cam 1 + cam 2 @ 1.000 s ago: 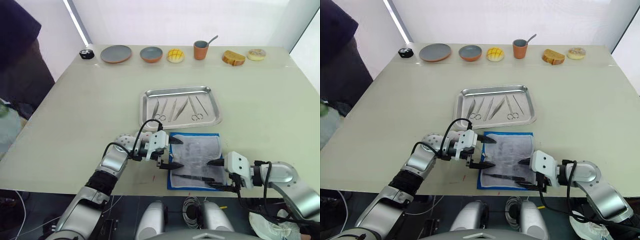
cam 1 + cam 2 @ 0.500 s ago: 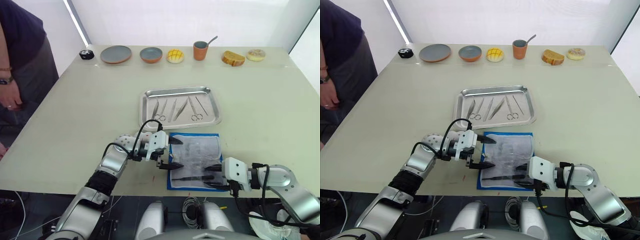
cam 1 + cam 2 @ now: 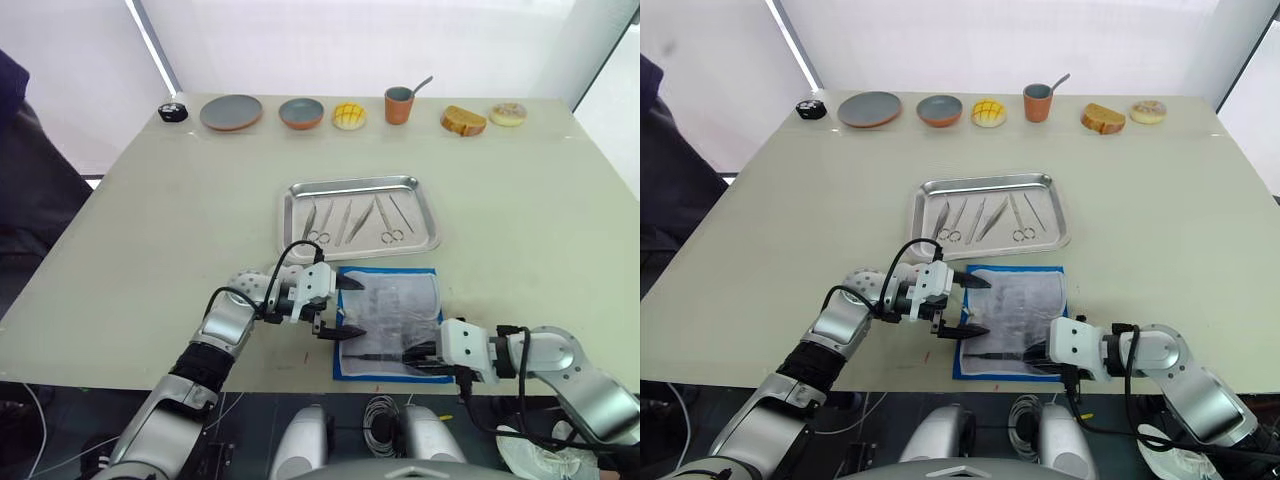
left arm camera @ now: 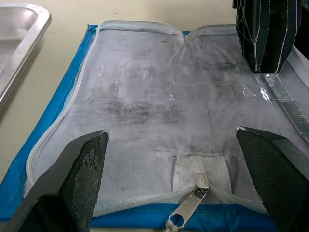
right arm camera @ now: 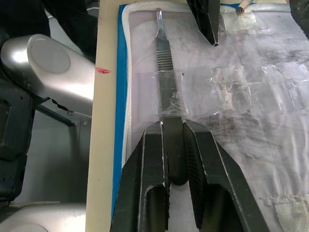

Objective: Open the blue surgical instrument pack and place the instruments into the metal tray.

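A: Entry. Position of the pack?

B: The blue surgical instrument pack (image 3: 388, 322) lies unzipped and flat on the table (image 3: 150, 250), just on the robot's side of the metal tray (image 3: 361, 215). Clear inner layer faces up, blue edge and white zipper around it. The zipper pull (image 4: 186, 216) sits at the pack's edge, below the left gripper's camera.

A: Tray contents?

B: Several silver instruments (image 3: 355, 219) lie inside it, side by side, some with ring handles. I cannot tell the exact types.

A: Anything left on the pack?

B: One. A slim tool with a ribbed handle (image 5: 166, 77) lies along the pack's edge farthest from the tray, under a clear strap.

A: Right gripper?

B: The right gripper (image 5: 173, 126) is at that same far edge of the pack. Its two fingers (image 5: 151, 159) are drawn close together around the end of the ribbed tool; the handle passes between them. Reads as a grip on the tool.

A: Left gripper?

B: The left gripper (image 3: 344, 307) sits at the pack's other side edge from the right gripper, fingers (image 4: 79, 166) spread wide apart with nothing between them but the plastic sheet beneath. One fingertip is toward the tray, the other away from it.

A: Other items?

B: Beyond the tray, along the far table edge: a grey plate (image 3: 231, 111), a bowl (image 3: 301, 110), a yellow bun (image 3: 349, 115), a cup with a spoon (image 3: 399, 103), bread (image 3: 465, 120), a doughnut (image 3: 508, 113).
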Controlling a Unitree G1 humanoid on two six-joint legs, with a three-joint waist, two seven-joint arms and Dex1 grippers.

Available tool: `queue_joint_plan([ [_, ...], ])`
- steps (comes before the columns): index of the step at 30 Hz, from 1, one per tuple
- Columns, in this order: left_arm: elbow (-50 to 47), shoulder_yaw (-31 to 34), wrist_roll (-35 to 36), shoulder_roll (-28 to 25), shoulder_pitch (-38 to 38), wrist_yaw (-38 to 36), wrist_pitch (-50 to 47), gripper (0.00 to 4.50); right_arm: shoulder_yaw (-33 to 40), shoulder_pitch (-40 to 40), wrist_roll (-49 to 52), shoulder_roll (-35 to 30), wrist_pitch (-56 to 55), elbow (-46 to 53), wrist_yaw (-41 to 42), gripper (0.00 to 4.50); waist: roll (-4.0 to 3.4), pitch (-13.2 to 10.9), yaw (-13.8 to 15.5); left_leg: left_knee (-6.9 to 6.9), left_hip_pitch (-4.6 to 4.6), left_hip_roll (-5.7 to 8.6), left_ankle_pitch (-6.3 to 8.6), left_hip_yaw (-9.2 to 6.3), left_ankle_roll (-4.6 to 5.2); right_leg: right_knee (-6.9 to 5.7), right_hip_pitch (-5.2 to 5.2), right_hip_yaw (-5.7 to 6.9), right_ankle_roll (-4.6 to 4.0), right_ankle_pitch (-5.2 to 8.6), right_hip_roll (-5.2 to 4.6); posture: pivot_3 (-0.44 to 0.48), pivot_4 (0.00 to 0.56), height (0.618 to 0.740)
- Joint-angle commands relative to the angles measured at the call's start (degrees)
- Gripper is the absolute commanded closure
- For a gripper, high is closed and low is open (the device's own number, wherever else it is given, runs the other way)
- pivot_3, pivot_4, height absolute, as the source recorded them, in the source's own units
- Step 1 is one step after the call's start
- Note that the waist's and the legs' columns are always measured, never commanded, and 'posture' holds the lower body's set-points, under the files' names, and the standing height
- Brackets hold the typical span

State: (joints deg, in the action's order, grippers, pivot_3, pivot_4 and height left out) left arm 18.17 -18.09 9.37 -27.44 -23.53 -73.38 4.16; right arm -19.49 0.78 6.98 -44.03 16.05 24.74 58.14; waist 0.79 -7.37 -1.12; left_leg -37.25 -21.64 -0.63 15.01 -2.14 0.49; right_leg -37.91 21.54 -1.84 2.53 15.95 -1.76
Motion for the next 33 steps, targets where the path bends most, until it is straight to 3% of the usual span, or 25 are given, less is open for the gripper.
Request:
queue_joint_plan([
  [1, 3.2, -1.4, -3.2, -1.2, 2.2, 0.7, -2.0, 0.0, -2.5, 0.4, -3.2, -0.1, 2.5, -6.0, -0.7, 4.49, 0.09, 0.2, 0.0, 0.01, 0.0, -0.01, 0.0, -0.01, 0.0, 0.0, 0.0, 0.0, -0.01, 0.0, 0.01, 0.0, 0.15, 0.74],
  [16, 2.6, -1.7, -3.3, -0.9, 1.9, 1.6, -3.2, 0.0, 1.3, -7.2, 0.0, -5.7, 13.2, 6.8, 1.8, 4.49, -0.05, 0.1, 0.3, -0.01, -0.08, 0.02, 0.0, -0.01, 0.0, 0.0, 0.03, 0.03, -0.05, 0.01, -0.08, 0.0, 0.15, 0.74],
  [33, 2.3, -2.3, -3.9, -0.8, 1.7, 2.7, -3.9, 0.0, -1.8, -15.6, -1.2, -10.9, 20.7, 12.9, 4.5, 4.49, -0.21, 0.0, 0.3, -0.03, -0.11, 0.02, 0.0, -0.04, 0.0, 0.0, 0.04, 0.07, -0.03, 0.02, -0.15, 0.0, 0.15, 0.74],
])
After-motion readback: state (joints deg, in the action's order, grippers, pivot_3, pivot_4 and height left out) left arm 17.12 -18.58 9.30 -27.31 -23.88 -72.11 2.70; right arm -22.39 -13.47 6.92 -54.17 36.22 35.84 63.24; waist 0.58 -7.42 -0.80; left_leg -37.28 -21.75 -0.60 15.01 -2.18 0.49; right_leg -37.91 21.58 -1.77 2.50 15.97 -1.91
